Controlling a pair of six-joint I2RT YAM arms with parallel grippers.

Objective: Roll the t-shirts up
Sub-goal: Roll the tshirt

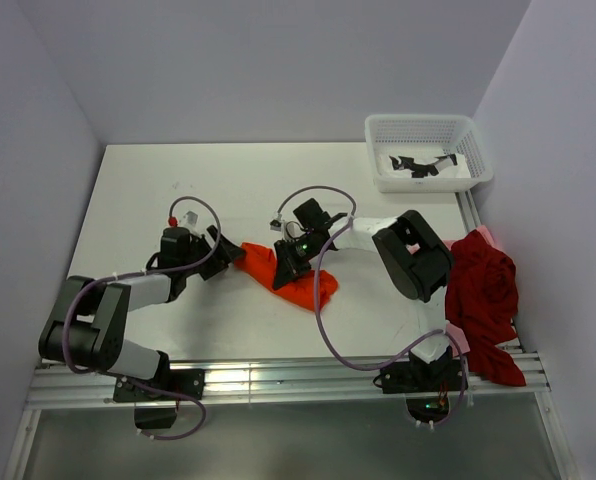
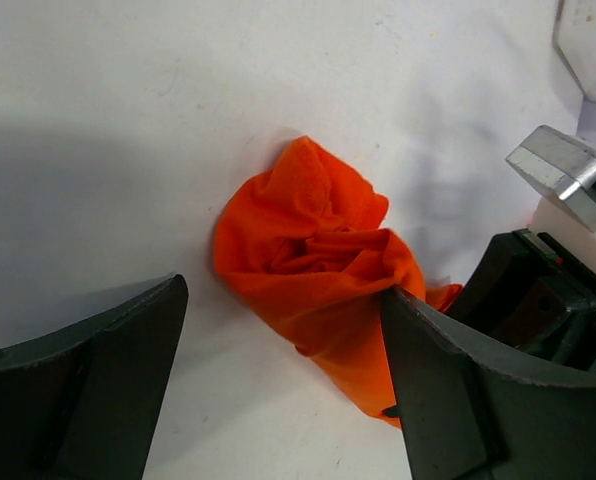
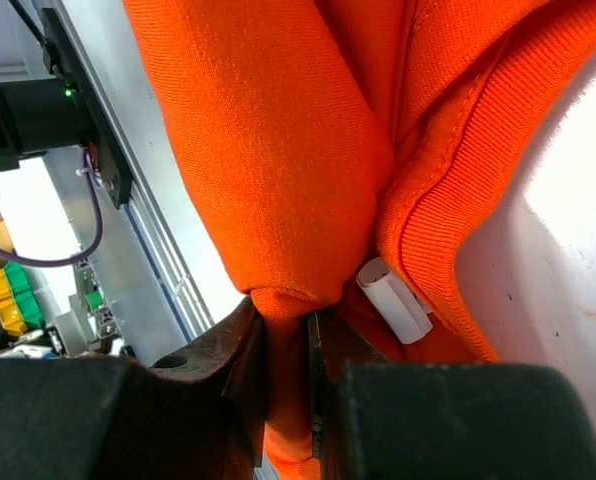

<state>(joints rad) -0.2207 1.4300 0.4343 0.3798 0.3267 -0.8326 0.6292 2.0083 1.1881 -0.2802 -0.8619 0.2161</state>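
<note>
The orange t-shirt [image 1: 296,280] lies bunched into a rough roll at the middle of the table. In the right wrist view, my right gripper [image 3: 288,345] is shut on a fold of this orange t-shirt [image 3: 268,170], near a small white rolled tag [image 3: 394,300]. From above, the right gripper [image 1: 286,262] reaches across the roll's middle. My left gripper [image 1: 230,255] is at the roll's left end. Its jaws are open around the orange cloth [image 2: 313,255], and the right-hand finger [image 2: 448,370] touches it. The dark red t-shirt [image 1: 483,290] is heaped at the right edge, with a pale pink one [image 1: 489,236] showing behind it.
A white mesh basket [image 1: 418,121] stands at the far right corner with white and black items inside. Walls close in on the left, back and right. A metal rail [image 1: 278,380] runs along the near edge by the arm bases.
</note>
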